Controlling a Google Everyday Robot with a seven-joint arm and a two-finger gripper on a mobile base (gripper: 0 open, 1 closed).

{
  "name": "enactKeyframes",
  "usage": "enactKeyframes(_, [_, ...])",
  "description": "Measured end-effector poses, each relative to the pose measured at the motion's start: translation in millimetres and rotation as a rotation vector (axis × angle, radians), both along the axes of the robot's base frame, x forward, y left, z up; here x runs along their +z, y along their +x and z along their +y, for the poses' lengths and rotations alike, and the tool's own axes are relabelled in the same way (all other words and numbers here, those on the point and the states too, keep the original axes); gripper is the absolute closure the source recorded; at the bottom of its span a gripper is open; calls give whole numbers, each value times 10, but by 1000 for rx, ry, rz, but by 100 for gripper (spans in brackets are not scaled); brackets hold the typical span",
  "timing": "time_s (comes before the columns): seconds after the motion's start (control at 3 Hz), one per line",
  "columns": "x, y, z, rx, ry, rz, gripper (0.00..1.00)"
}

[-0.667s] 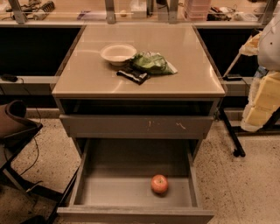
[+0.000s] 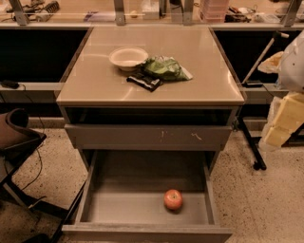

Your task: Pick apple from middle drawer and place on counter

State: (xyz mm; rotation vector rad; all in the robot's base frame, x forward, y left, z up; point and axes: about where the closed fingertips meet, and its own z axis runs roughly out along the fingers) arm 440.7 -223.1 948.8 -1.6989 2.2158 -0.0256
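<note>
The small red-orange apple [image 2: 173, 199] lies on the smooth grey floor of the open middle drawer [image 2: 118, 209], right of centre and near the front wall. The glossy beige counter [image 2: 199, 71] tops the grey cabinet above it. My arm, white and pale yellow, comes in at the right edge, with the gripper [image 2: 281, 124] beside the cabinet higher than the scratched drawer front. It is well above and to the right of the apple and touches nothing.
On the counter are a white bowl [image 2: 128, 57], a green bag [image 2: 166, 68] and a dark packet [image 2: 145, 81]. The scratched drawer front [image 2: 147, 136] sits above the open drawer. A chair [image 2: 16, 137] stands left, a black stand [image 2: 251, 142] right, and a cluttered workbench [image 2: 152, 12] behind.
</note>
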Motion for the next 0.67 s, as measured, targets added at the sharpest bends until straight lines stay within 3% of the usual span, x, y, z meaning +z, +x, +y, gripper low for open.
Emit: enactKeyframes(0.67, [-1650, 42, -385, -100, 230, 103, 0])
